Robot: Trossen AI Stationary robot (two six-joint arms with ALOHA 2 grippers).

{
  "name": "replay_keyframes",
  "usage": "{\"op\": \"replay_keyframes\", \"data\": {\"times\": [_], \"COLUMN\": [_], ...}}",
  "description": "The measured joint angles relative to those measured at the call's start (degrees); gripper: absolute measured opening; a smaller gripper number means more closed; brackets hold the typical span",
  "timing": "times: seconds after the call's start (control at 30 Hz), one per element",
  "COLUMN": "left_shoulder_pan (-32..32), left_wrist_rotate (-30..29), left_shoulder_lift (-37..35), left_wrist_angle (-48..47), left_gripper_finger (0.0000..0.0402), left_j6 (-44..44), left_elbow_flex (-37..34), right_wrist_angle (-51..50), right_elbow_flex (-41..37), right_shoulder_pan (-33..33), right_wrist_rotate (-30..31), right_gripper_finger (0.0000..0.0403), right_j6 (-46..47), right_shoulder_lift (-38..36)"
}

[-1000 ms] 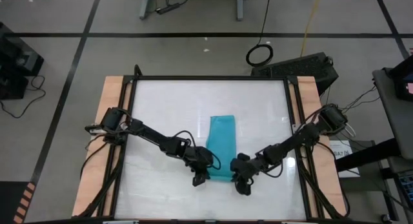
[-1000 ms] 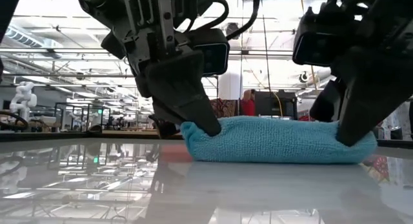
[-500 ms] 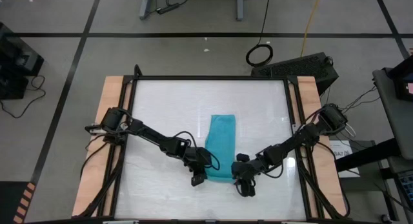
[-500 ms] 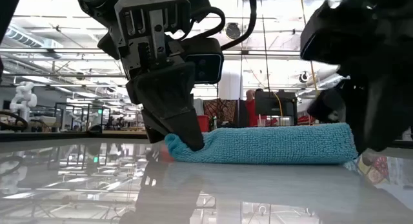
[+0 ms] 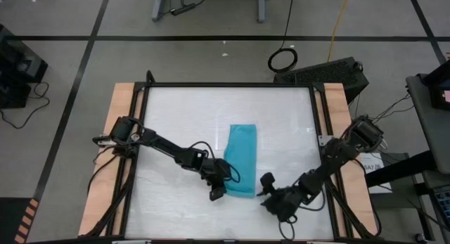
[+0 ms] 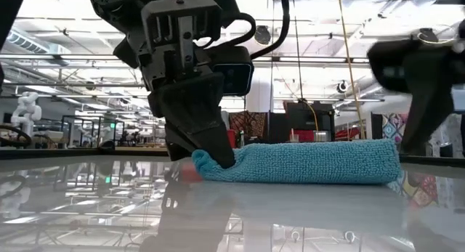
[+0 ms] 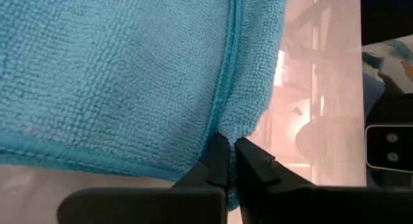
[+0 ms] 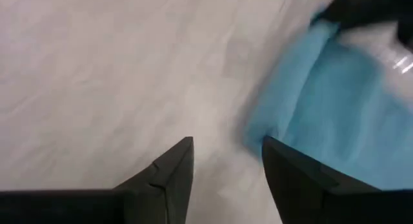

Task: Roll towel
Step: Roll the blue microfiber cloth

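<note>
My left tool [image 7: 227, 161] pinches the towel [image 5: 241, 160] at its near corner; right tool [image 8: 226, 169] hangs open and empty beside it. Soft, limp cloth: I'd grip the hems.

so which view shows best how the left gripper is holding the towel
The left wrist view: the left gripper is shut on the towel at its hemmed corner, seen close up. The low view shows the fingers pinching the towel's end from the side. The high view only shows the gripper at its near corner. The right wrist view shows towel, the grip only blurred.
</note>
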Motion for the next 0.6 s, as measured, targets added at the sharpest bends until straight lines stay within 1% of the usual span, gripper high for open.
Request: {"op": "replay_keyframes", "data": {"times": [0.1,0.13,0.33,0.6], "left_shoulder_pan": [0.41,0.53,1.18,1.76], "left_wrist_rotate": [0.09,0.34,1.42,2.02], "left_shoulder_lift": [0.0,0.0,0.0,0.0], "left_wrist_angle": [0.0,0.0,0.0,-0.12], "left_gripper_finger": [0.0012,0.0012,0.0012,0.0012], "left_j6": [-0.1,-0.28,-0.54,-1.13], "left_elbow_flex": [0.0,0.0,0.0,0.0], "right_wrist_angle": [2.38,3.09,6.14,7.5], "right_elbow_flex": [0.02,0.02,0.08,2.02], "right_shoulder_pan": [1.25,1.38,0.99,0.38], "right_wrist_rotate": [5.69,6.61,6.87,6.67], "right_gripper_finger": [0.0168,0.0167,0.0164,0.0164], "right_j6": [-5.95,-7.59,-14.48,-18.98], "right_shoulder_lift": [0.0,0.0,0.52,5.41]}}
